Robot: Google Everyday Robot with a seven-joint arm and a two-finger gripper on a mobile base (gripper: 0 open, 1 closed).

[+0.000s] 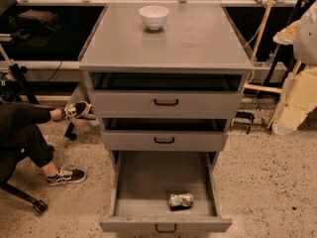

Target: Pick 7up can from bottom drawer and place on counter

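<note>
Silvery-white and dented, with green and red print, the 7up can lies on its side on the floor of the bottom drawer, near the front panel, right of centre and apart from both side walls. It is the only thing in that drawer. The drawer is pulled well out, so the can is open to a reach from above. The gripper is in view at the right edge, and it is fully open. The step in hand, as I read it, is the reach and grasp, not yet begun. Come down in front of the middle drawer, which overhangs the back of the bottom one. Close across the can's round body, not its ends, and gently, since a dented can likely gives and may roll. Lift straight before swinging up. The top drawer and middle drawer stand slightly open, with dark interiors and contents not visible. The counter carries a white bowl near its back edge, so set the can well in front of it.
</note>
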